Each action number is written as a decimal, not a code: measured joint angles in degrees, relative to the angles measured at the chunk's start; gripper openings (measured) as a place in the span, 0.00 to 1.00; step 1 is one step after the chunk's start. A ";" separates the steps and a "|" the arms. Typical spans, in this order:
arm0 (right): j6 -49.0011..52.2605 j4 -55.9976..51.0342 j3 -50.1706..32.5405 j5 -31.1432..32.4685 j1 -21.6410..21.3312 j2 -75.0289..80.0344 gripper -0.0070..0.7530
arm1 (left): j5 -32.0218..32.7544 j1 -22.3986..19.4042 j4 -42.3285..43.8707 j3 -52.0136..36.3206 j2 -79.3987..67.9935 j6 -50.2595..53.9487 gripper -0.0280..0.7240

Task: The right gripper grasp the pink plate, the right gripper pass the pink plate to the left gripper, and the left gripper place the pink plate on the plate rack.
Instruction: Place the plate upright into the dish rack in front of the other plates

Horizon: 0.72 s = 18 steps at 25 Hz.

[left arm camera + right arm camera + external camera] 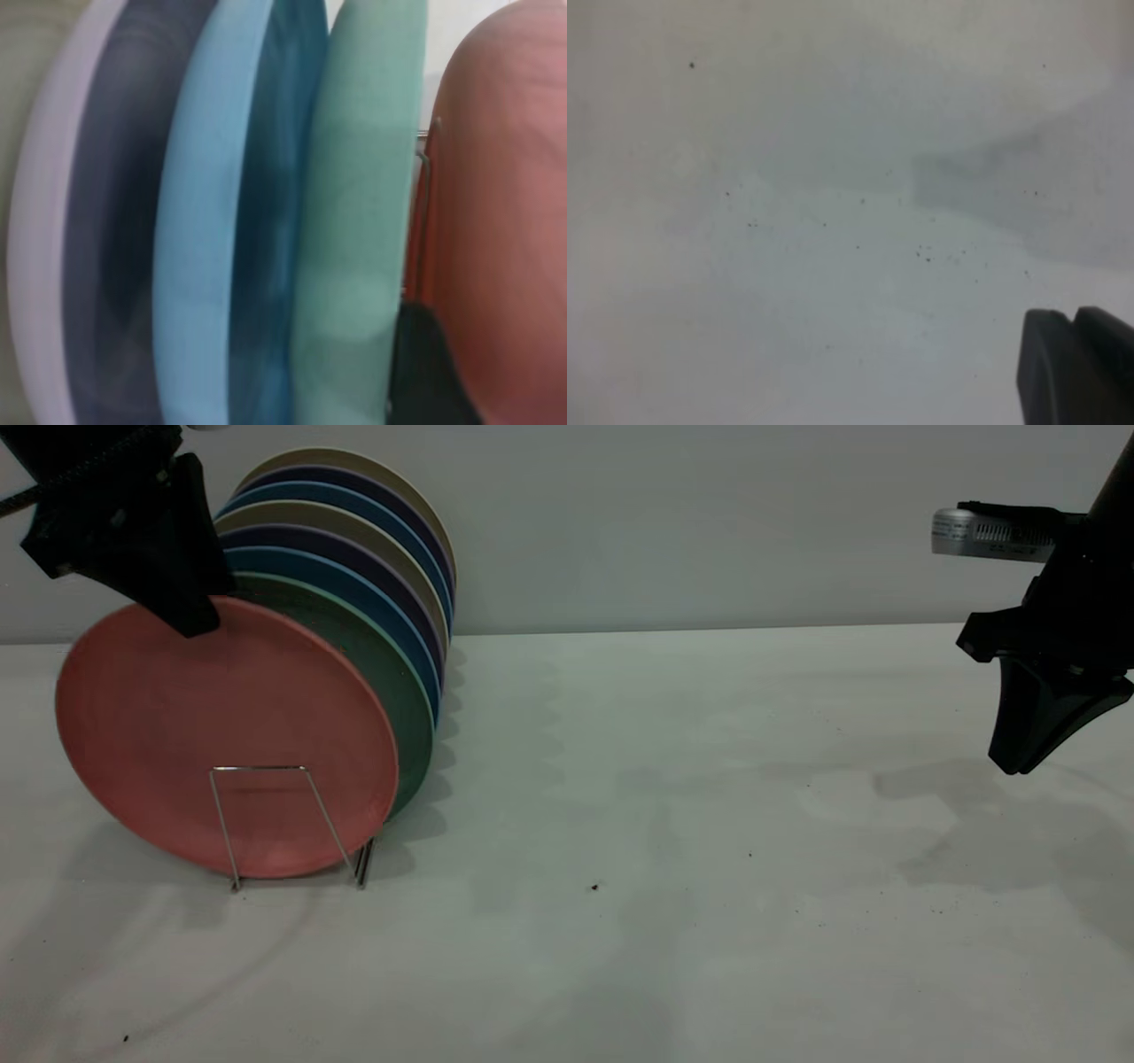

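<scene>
The pink plate (221, 726) stands upright at the front of the plate rack (266, 769), its lower edge behind the front wire loop. My left gripper (190, 624) is at the plate's top rim and opening. In the left wrist view one black finger (425, 372) lies against the back of the pink plate (505, 221), between it and the teal-green plate (363, 221); the other finger is hidden. A rack wire (425, 168) shows there too. My right gripper (1014, 766) hangs shut and empty above the table at the far right; it also shows in the right wrist view (1072, 323).
Several more plates stand in a row behind the pink one: a teal-green plate (390, 682), then blue, purple and beige ones (354, 522). The white table (664, 824) stretches between the rack and the right arm. A wall stands close behind.
</scene>
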<state>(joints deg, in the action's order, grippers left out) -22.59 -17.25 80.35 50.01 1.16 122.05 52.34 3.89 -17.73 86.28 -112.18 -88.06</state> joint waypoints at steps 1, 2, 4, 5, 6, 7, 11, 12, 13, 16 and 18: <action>0.00 0.00 0.00 0.00 0.00 0.00 0.02 | 0.29 0.00 0.00 0.11 0.00 0.76 0.64; 0.00 0.00 0.00 0.00 0.00 0.00 0.02 | 0.50 0.00 0.00 0.30 0.00 1.51 0.66; 0.00 0.00 0.00 0.00 0.00 0.00 0.02 | 0.79 0.00 -0.05 0.70 0.41 3.55 0.72; 0.00 0.00 0.00 -0.16 0.00 0.00 0.02 | 0.87 0.00 -0.11 0.85 0.93 4.65 0.74; 0.00 0.00 0.00 -0.30 0.00 0.00 0.02 | 0.55 0.00 -0.11 1.05 1.61 6.26 0.77; 0.00 0.00 0.00 -0.44 0.00 0.00 0.02 | 0.21 0.00 -0.26 1.18 2.43 7.96 0.79; -0.05 0.00 0.00 -1.37 0.00 0.00 0.02 | 0.45 0.00 -0.37 1.41 6.36 19.11 0.81; -0.05 0.00 0.00 -1.37 0.00 0.00 0.03 | 0.83 0.00 -0.37 1.40 7.29 23.33 0.81; -0.05 0.00 0.00 -1.14 0.00 0.00 0.03 | 1.08 0.00 -0.37 1.40 8.05 27.36 0.81; -0.05 0.00 0.87 1.31 0.00 0.00 0.08 | 1.90 0.00 0.06 1.40 10.54 46.41 0.81; 0.00 0.00 2.94 5.24 0.00 0.00 0.14 | 2.69 -0.26 1.87 1.40 12.35 61.50 0.81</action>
<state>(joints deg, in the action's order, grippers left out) -22.59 -17.25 83.29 55.24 1.16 122.05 55.04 3.63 -15.86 87.68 -99.83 -26.55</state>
